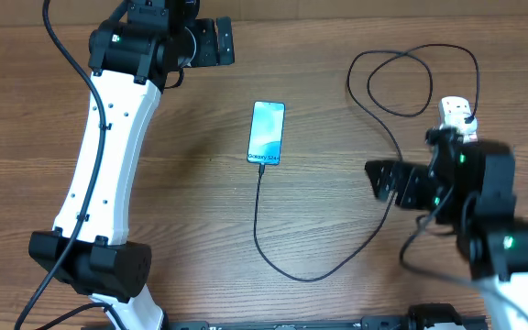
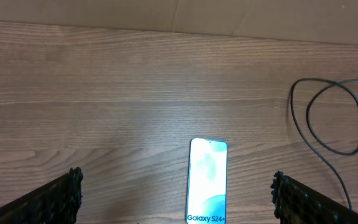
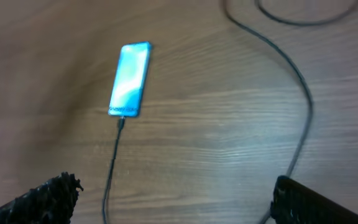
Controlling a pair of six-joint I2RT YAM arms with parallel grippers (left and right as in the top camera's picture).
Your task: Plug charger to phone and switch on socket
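Note:
The phone (image 1: 266,134) lies flat mid-table with its light blue screen up and "Galaxy" text at its near short edge. It also shows in the left wrist view (image 2: 207,180) and the right wrist view (image 3: 130,79). The thin black charger cable (image 1: 301,274) has its connector tip (image 3: 122,122) in the phone's near edge. From there it curves right and loops (image 1: 411,82) toward the white socket (image 1: 454,112), which my right arm mostly hides. My left gripper (image 1: 227,41) is open and empty beyond the phone (image 2: 176,183). My right gripper (image 1: 377,181) is open and empty right of the phone (image 3: 174,186).
The wooden table (image 1: 181,183) carries only the phone, cable and socket. The cable loop (image 2: 328,118) lies at the far right. A cable run (image 3: 303,93) crosses just beside my right gripper's right finger. My left arm's white link (image 1: 108,156) spans the table's left side.

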